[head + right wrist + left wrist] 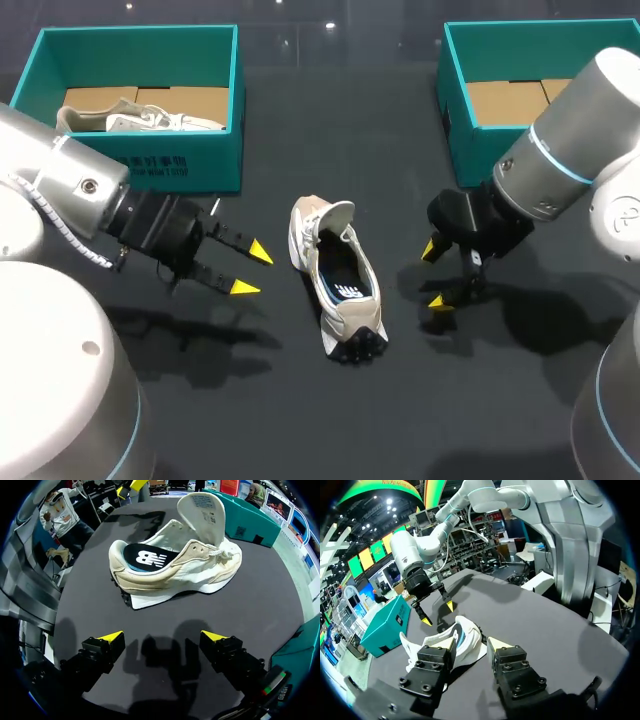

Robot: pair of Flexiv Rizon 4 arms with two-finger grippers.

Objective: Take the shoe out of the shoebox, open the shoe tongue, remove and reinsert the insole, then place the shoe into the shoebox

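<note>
**Cream-and-white fabric trainer (338, 285) on the black table top (300, 420), between two empty grippers.**

Nearest the robot, the trainer rests on its sole, heel end closest. The left gripper (252, 270) is near one flank and the right gripper (433, 276) near the other, each with its fingers spread wide and touching nothing. The white padded tongue (202, 510) stands upright, exposing the dark printed insole (150, 557) seated inside. The shoe is probably light, with a soft upper and a stiffer sole. The heel collar or sole sidewall should give the firmest hold, and the thin, flexible insole is best pinched at its heel edge. Farther back, the teal cardboard left shoebox (180, 165) holds a second pale shoe (140, 118). The matching right shoebox (455, 120), partly hidden by the arm, shows brown card inside.
</note>
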